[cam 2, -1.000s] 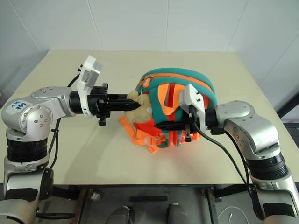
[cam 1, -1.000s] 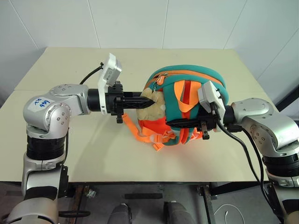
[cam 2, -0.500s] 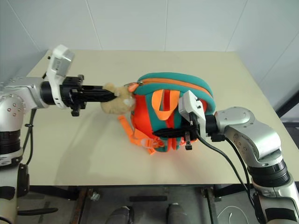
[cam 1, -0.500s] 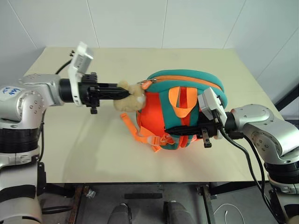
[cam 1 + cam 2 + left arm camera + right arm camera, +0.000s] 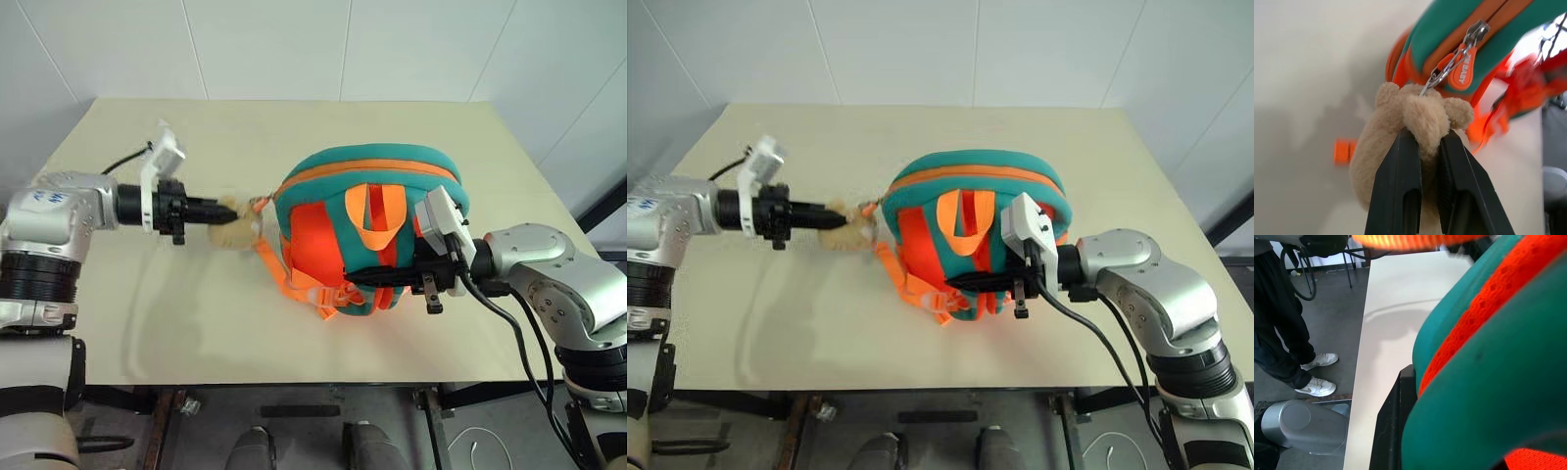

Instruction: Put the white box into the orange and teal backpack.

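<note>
You had the orange and teal backpack [image 5: 367,230] standing on the pale tabletop [image 5: 490,157], roughly at its centre and a little toward the right, with its teal-edged top facing the far side and its orange webbing loops and straps facing you. Orange strap ends [image 5: 284,284] trailed onto the tabletop at its near left.

Your left end effector [image 5: 1425,147] reached in from the left, its two black fingers [image 5: 1396,191] pinched nearly together on the tan plush toy [image 5: 1400,127]. The toy lay just left of the backpack, joined to it by a small metal clip beside an orange zipper pull [image 5: 1462,73] on the zip line, which ran along the orange band of the bag's top.

Your right end effector [image 5: 367,276] came in from the right at the near side of the backpack, its fingers closed down on a teal and orange strap [image 5: 1488,382] of the bag.

In the right wrist view, a person's legs in dark trousers and white shoes [image 5: 1317,382] stood on the floor beyond the tabletop's edge.

You had no white box on the open tabletop, so I could not tell where it was.
</note>
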